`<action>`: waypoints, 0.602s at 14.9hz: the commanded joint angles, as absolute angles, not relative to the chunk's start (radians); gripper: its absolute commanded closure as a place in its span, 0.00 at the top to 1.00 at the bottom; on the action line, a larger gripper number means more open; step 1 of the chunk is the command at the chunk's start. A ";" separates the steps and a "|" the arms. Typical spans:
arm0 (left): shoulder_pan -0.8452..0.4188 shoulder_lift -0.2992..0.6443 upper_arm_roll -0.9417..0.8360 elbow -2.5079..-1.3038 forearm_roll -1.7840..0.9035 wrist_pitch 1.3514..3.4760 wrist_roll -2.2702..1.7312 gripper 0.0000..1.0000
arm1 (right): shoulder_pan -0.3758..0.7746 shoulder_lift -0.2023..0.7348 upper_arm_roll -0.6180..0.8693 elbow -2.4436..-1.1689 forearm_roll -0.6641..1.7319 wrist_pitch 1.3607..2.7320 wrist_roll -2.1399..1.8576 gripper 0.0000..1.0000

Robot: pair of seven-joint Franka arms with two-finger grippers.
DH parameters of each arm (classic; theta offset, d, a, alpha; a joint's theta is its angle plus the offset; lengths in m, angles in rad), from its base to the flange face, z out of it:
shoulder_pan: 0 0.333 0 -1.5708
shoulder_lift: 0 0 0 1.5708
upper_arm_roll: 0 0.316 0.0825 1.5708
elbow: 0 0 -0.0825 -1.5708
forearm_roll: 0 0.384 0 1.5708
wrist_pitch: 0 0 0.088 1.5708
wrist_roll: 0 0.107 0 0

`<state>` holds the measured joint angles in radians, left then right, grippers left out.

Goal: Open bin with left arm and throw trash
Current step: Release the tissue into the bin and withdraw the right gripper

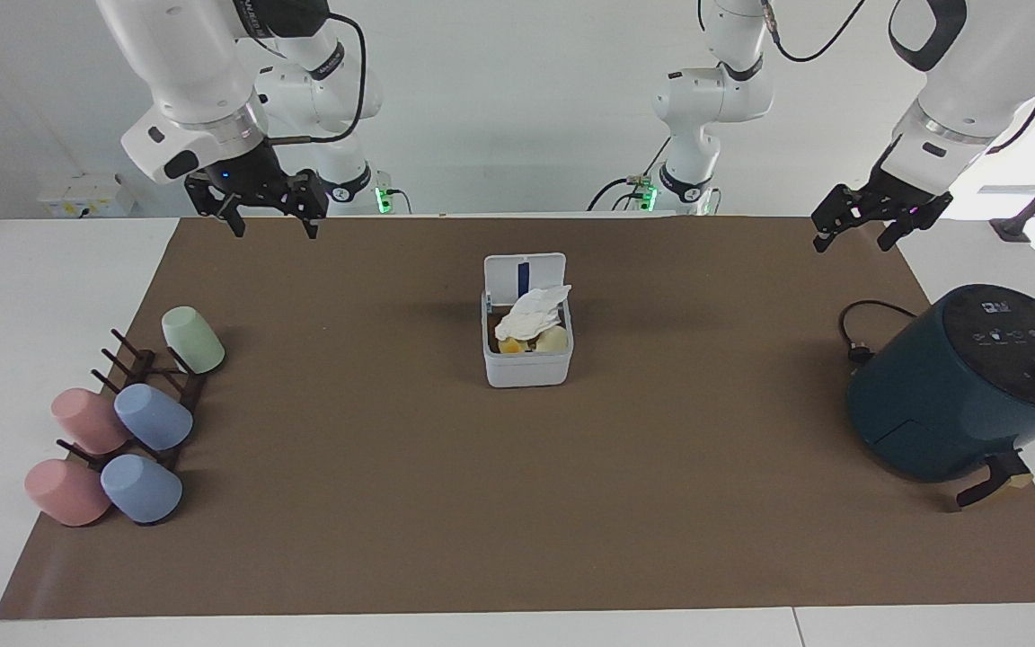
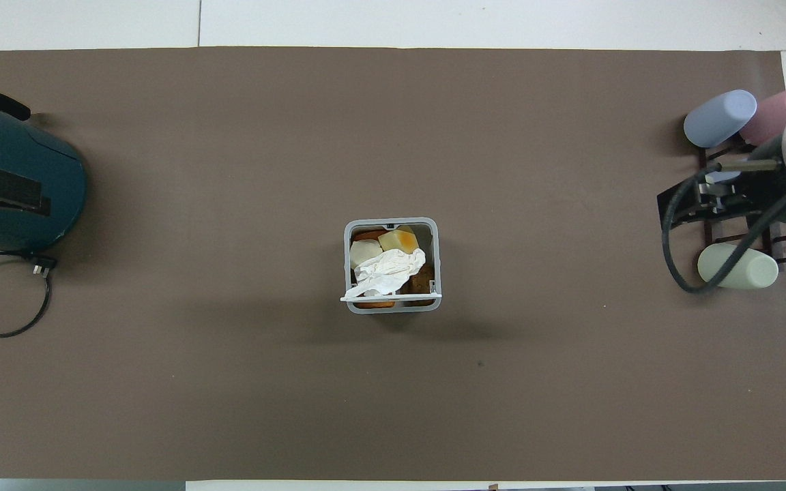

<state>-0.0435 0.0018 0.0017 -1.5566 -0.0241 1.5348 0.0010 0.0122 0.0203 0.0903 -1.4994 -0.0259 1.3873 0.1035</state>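
Note:
The light-grey bin [image 1: 526, 367] stands mid-mat with its white lid [image 1: 525, 272] upright and the blue stripe showing. In it lie the crumpled white tissue [image 1: 535, 310], the yellow chunk [image 1: 510, 345] and the cream lump [image 1: 552, 339]. From overhead the bin [image 2: 348, 259] shows the tissue [image 2: 386, 271], the chunk [image 2: 398, 240] and the lump [image 2: 364, 251]. My right gripper [image 1: 273, 229] is open and empty, raised at the right arm's end. My left gripper [image 1: 850, 241] is open and empty, and waits raised near the air fryer.
A dark rack with several pastel cups [image 1: 158, 395] sits at the right arm's end. The dark teal air fryer [image 1: 958, 386] with its cable [image 1: 863, 332] stands at the left arm's end. In the overhead view the right gripper [image 2: 703, 201] covers part of the rack.

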 commanded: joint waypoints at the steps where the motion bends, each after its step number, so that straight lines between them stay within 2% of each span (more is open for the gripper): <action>1: -0.032 -0.014 -0.005 -1.569 -0.008 1.528 0.005 1.00 | 0.044 -0.028 0.037 -1.577 -0.051 1.411 0.049 1.00; 9: -0.037 -0.014 -0.006 -1.572 -0.008 1.526 0.008 1.00 | 0.054 -0.023 -0.014 -1.580 -0.066 1.433 -0.014 1.00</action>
<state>-0.0436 0.0017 0.0001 -1.5566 -0.0241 1.5347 0.0010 0.0498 -0.0058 0.0059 -1.5559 -0.0489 1.4127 0.0278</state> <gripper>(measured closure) 0.000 0.000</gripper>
